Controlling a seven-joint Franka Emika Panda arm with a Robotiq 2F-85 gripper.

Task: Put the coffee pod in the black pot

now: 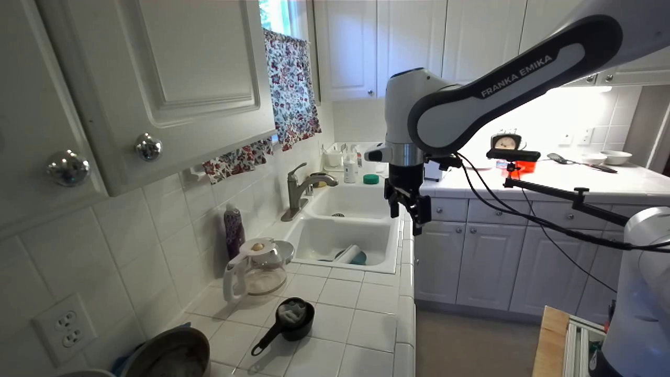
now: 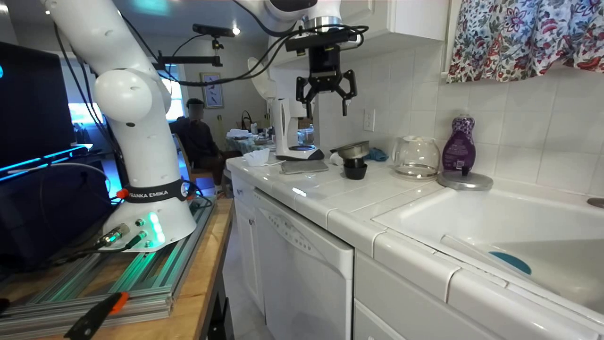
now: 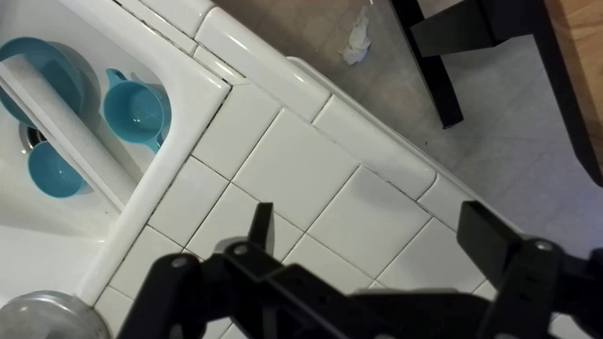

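Though hard to name for certain, in an exterior view notice something pale, probably the coffee pod [image 1: 291,312], inside the upright black pot [image 1: 303,331], apparently there to meet the task; in an exterior view find the gripper [image 2: 327,112] high above the counter [image 2: 363,196], presumably to avoid knocking the black pot; in the wrist view note fingers [image 3: 485,240] spread wide, gripping nothing, likely with nothing left to carry.

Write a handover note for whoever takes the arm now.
Gripper: open, empty, above the tiled counter.
Black pot: on that counter, near the glass carafe; a pale thing shows inside.
Coffee pod: can't be identified for certain; the pale thing may be it.
Done: can't be confirmed.
Left: check inside the pot; if the pod isn't there, find it and put it in.
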